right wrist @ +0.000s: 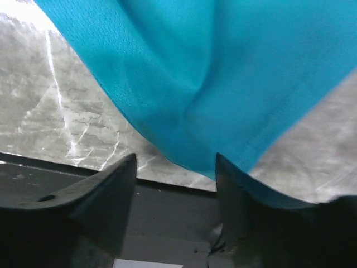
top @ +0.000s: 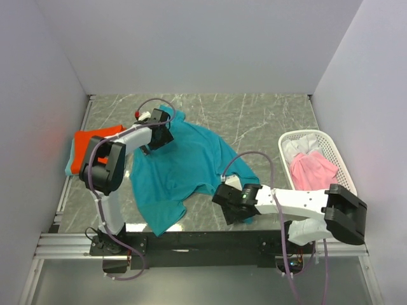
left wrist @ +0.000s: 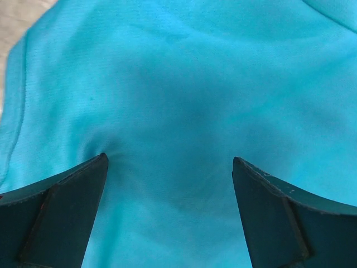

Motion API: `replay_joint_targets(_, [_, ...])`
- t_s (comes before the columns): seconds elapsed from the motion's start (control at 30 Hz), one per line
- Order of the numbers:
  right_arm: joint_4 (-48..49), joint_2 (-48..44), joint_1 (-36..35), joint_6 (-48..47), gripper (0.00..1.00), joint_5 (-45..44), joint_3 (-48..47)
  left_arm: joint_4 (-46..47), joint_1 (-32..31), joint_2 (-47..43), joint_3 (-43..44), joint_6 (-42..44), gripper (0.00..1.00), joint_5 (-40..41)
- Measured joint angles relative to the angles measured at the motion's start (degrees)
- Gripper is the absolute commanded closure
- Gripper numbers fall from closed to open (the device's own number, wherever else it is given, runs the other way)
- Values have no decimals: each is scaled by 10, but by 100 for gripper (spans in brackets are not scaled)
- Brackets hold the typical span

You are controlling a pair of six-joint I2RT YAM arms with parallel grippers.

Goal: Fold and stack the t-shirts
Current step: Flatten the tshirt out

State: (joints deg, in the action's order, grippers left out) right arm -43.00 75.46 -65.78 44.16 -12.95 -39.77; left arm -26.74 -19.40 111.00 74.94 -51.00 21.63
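The teal-blue t-shirt (top: 184, 165) is seen spread, rumpled, across the middle of the marble table (top: 267, 121). The left gripper (top: 159, 138) is held over the shirt's upper left part, and its jaws are spread wide on the cloth with nothing clamped. The right gripper (top: 227, 202) is placed at the shirt's lower right edge, by the table's front rim. Its fingers (right wrist: 111, 184) are parted, and a hanging fold of the shirt is seen between them, unpinched. At the left of the frame an orange-red t-shirt (top: 95, 143) is laid folded. At the right, a pink t-shirt (top: 311, 171) and a white t-shirt (top: 299, 145) are kept in a white basket (top: 337, 149).
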Motion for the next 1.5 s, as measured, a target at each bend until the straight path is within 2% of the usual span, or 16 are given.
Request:
replay_joint_targets(0.1, [-23, -18, 1, 1, 31, -15, -23, -5, 1, -33, -24, 7, 1, -5])
replay_joint_targets(0.23, [-13, -78, 21, -19, 31, -12, -56, -2, -12, -133, -85, 6, 1, -8])
replay_joint_targets(0.4, [49, -93, 130, -65, 35, 37, -94, 19, -74, -265, -180, -15, 1, -7])
replay_joint_targets(0.53, [74, -17, 185, -103, 39, 43, -160, 26, -126, -319, -261, -45, 1, -13])
replay_joint_targets(0.67, [87, 105, 213, -141, 45, 45, -260, 19, -134, -338, -327, -70, 1, -12])
replay_joint_targets(0.83, [89, 244, 242, -175, 46, 29, -351, 4, -134, -356, -365, -90, 0, 7])
replay_joint_targets(0.97, [73, 299, 247, -186, 49, 19, -370, 3, -134, -372, -382, -103, 1, 23])
replay_joint_targets(1.13, [64, 312, 247, -188, 50, 18, -366, -4, -134, -378, -407, -115, 1, 38])
replay_joint_targets(1.33, [73, 313, 247, -185, 57, 21, -332, -5, -134, -379, -411, -123, 1, 50])
replay_joint_targets(1.5, [80, 317, 247, -185, 85, 20, -332, -5, -134, -380, -412, -132, 0, 54])
